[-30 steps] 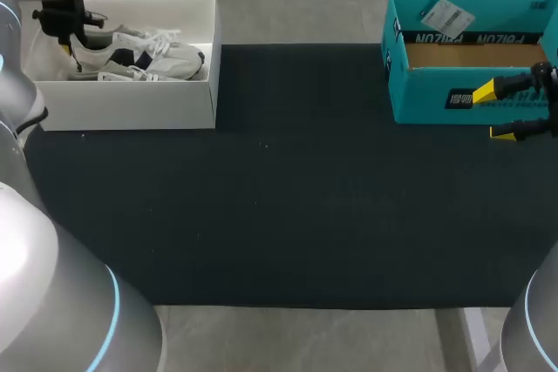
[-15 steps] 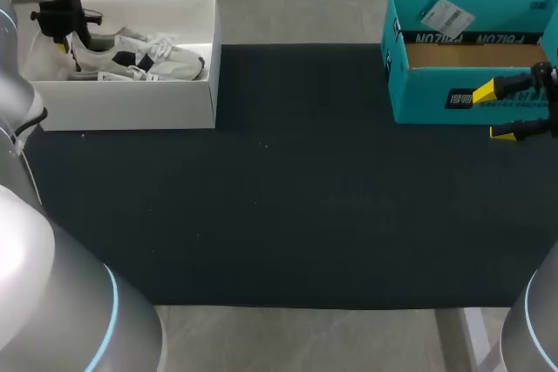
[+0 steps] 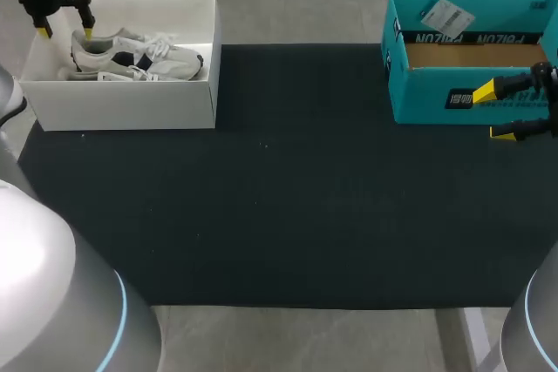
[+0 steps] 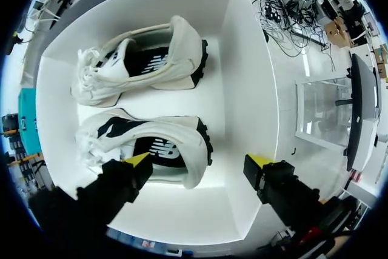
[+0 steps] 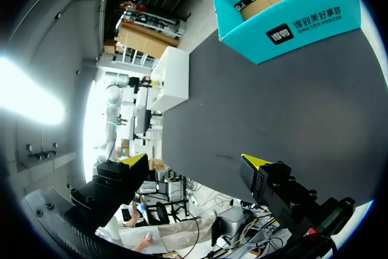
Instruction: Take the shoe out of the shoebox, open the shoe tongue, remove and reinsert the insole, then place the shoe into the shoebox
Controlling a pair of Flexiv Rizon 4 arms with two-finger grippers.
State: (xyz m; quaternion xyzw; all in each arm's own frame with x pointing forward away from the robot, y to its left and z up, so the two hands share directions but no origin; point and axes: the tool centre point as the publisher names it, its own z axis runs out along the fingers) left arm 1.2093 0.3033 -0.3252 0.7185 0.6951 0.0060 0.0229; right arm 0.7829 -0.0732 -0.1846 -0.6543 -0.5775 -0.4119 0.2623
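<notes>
Nearest me the dark table (image 3: pixel 296 206) lies bare of any task thing, so nothing has been brought out to work on. Further out on my right, the right fingers (image 3: pixel 485 91) hang spread apart and hold nothing, just in front of the near wall of the teal box (image 3: pixel 427 102). The right wrist view confirms this, with only table between the two yellow tips (image 5: pixel 254 163).

On my left stands the white shoebox (image 3: pixel 131 106), open-topped. Two pale shoes stand in it on their soles, heels toward the left arm. The left wrist view shows the nearer shoe (image 4: pixel 151 144) and the farther shoe (image 4: pixel 145 59) side by side, both resting on the box floor.

At the box's far left corner the left fingers (image 3: pixel 87 29) hover wide open above the shoes' heel end, gripping nothing. In the wrist view one tip (image 4: pixel 138 162) sits over the nearer shoe's side and the other beyond its heel, toward the box wall.

By my reading the task is at its very start, and no shoe is grasped yet. Lifting one out, opening the tongue, pulling and refitting the insole and returning the shoe all remain
</notes>
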